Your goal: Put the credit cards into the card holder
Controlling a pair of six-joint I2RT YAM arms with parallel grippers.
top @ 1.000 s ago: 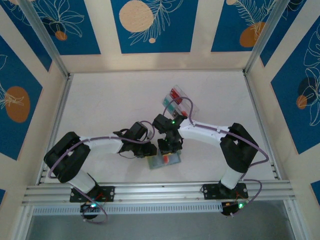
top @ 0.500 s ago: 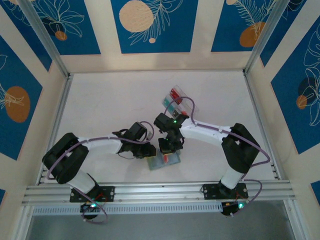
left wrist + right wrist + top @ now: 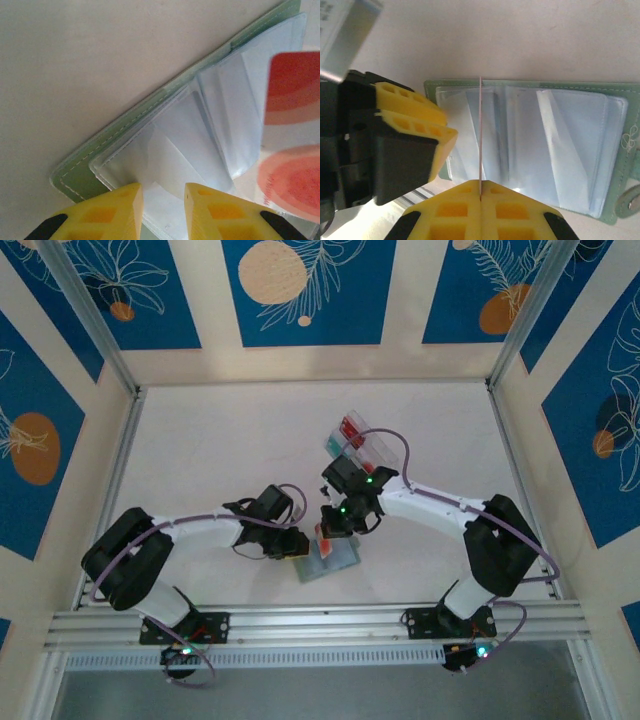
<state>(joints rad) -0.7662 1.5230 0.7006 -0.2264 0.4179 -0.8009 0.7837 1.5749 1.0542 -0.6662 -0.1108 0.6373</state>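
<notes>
Seen from above, an open sage-green card holder point(image 3: 340, 562) lies flat on the white surface point(image 3: 220, 450), close to the near edge and midway between my two arms. Its inside faces up, showing a row of clear sleeves point(image 3: 570, 145) bordered by stitched green material, with a small snap tab point(image 3: 632, 197) at one end. My left hand point(image 3: 161, 195) reaches in from the left and is over the holder at its left edge. Its yellow fingers point(image 3: 117, 210) stand a little apart, with nothing caught between them. My right hand point(image 3: 480, 186) comes in from the right and hangs directly over the holder, clenched tight on a red card point(image 3: 292, 92). From my right wrist the card appears edge-on, a thin upright line rising from between my closed fingertips. It stands over the part of the holder nearest my left hand, just beside that hand's fingers. From my left wrist its broad face shows, red-orange with paler curved bands, above the sleeves at the right of that view. I cannot tell whether its lower edge touches a sleeve or has entered one. Farther back on the surface, a little right of centre and just beyond my right hand, sits a clear box point(image 3: 372, 452). Inside it lie a second red card point(image 3: 352, 427) and a teal card point(image 3: 338, 447).
</notes>
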